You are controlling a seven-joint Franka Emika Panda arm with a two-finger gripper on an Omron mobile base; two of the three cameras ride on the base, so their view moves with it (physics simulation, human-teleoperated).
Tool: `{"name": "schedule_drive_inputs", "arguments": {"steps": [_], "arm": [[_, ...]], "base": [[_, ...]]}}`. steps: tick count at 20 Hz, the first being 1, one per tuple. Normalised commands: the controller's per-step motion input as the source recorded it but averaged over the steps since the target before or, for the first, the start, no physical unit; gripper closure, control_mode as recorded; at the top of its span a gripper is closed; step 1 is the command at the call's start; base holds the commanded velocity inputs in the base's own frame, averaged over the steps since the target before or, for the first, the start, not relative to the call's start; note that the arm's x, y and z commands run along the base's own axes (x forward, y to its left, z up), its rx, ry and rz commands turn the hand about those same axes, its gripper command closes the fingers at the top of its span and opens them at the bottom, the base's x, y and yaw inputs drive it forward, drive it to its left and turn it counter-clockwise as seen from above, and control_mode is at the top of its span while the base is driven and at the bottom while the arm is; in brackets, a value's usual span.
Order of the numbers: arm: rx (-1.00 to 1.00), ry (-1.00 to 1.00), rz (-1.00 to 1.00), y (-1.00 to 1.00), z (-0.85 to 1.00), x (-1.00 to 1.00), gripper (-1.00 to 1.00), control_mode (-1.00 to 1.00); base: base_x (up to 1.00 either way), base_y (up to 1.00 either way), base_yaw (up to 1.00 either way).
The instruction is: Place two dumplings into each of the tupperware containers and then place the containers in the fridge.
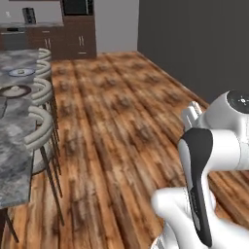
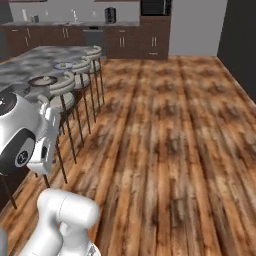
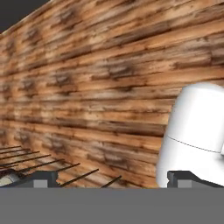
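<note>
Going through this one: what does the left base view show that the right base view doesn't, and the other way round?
Left base view: a far broader stretch of the dark wall, and the island counter's near end close up. Right base view: the long back counter with its faucet. Shared: the island counter, the blue-rimmed plate and brown-rimmed plate on it, the stools alongside, the plank floor, and the white arm in the foreground.

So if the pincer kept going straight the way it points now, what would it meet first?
Most likely the wooden floor: the open pincer looks along bare planks. The stool legs sit off to one side; depth is hard to judge.
</note>
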Motion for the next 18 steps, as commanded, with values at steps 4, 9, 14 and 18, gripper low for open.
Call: {"name": "schedule_drive_inputs", "arguments": {"steps": [4, 9, 14, 18], "arm": [[0.00, 0.00, 0.00, 0.00, 0.00, 0.00, -1.00, 1.00], [0.00, 0.00, 0.00, 0.00, 0.00, 0.00, -1.00, 1.00], [0.00, 0.00, 0.00, 0.00, 0.00, 0.00, -1.00, 1.00], [0.00, 0.00, 0.00, 0.00, 0.00, 0.00, -1.00, 1.00]], "base": [[0.96, -0.98, 0.46], [0.83, -0.83, 0.62], [0.96, -0.85, 0.58], [1.00, -0.91, 0.55]]}}
